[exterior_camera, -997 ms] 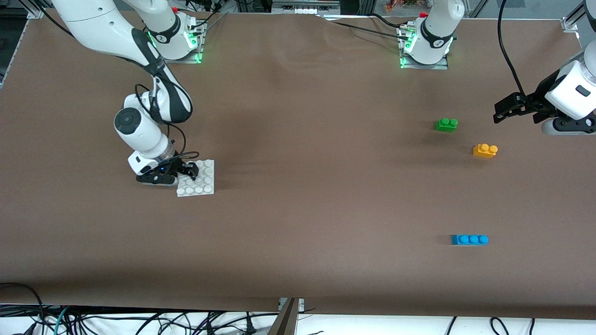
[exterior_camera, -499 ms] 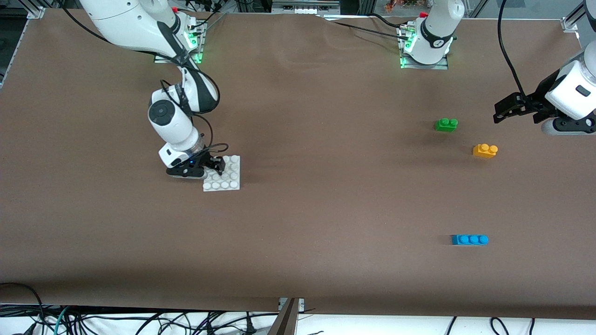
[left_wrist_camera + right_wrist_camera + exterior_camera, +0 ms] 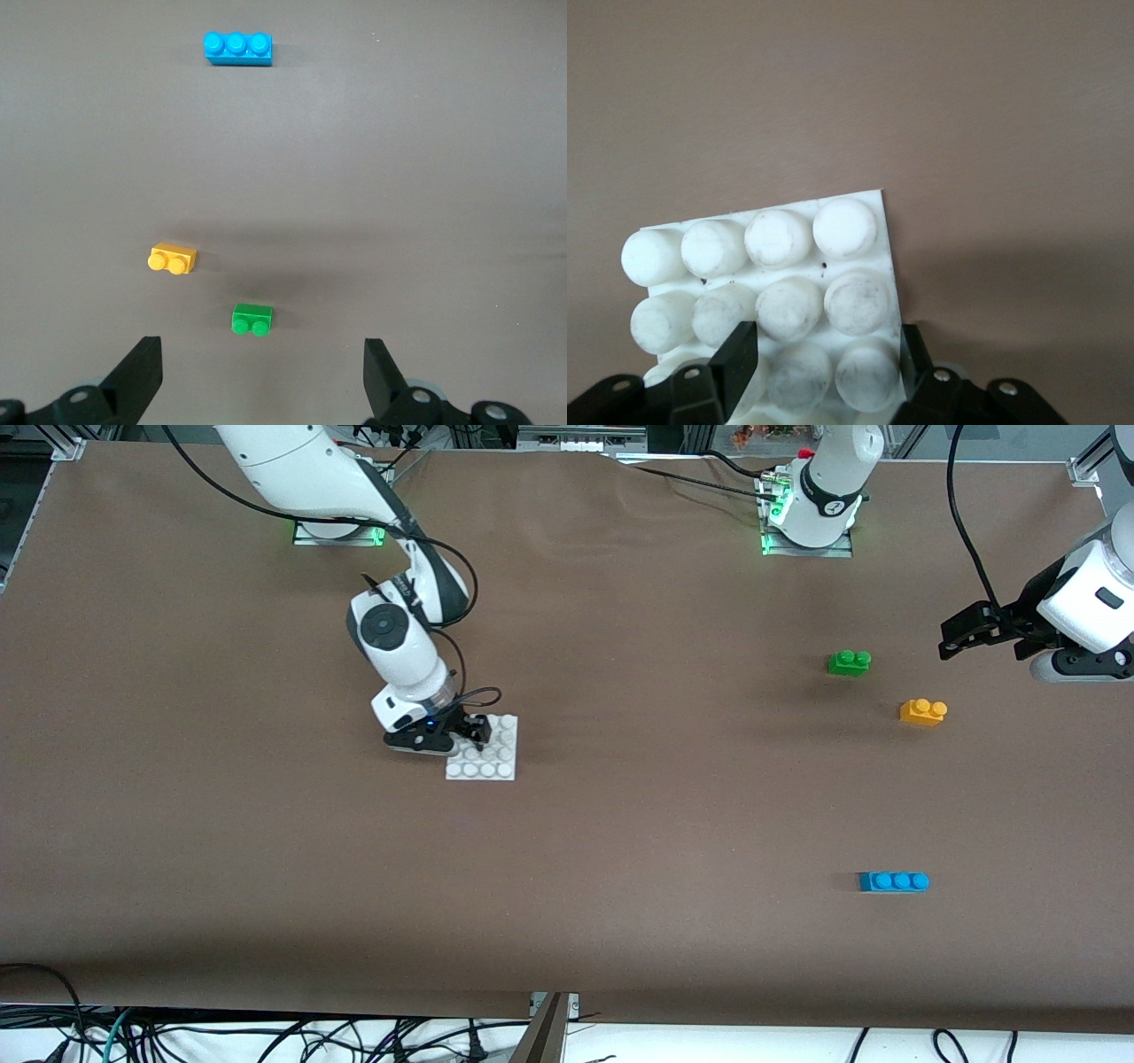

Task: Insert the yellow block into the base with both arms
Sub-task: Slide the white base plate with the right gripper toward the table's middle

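Base (image 3: 483, 750) has slid mid-table since earlier | our right gripper (image 3: 468, 733) pinches its edge, bringing it toward the yellow block (image 3: 922, 711) | left gripper (image 3: 966, 633) waits spread above the bricks' end.

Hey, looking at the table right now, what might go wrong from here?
The right tool pinches only one edge of the white base, so the plate may twist or slip. The green brick sits beside the yellow block; the open left tool, hovering nearby, might bump or grab it.

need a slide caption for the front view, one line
Right gripper shut on the white base mid-table; left gripper open, above the table near the green block and yellow block.
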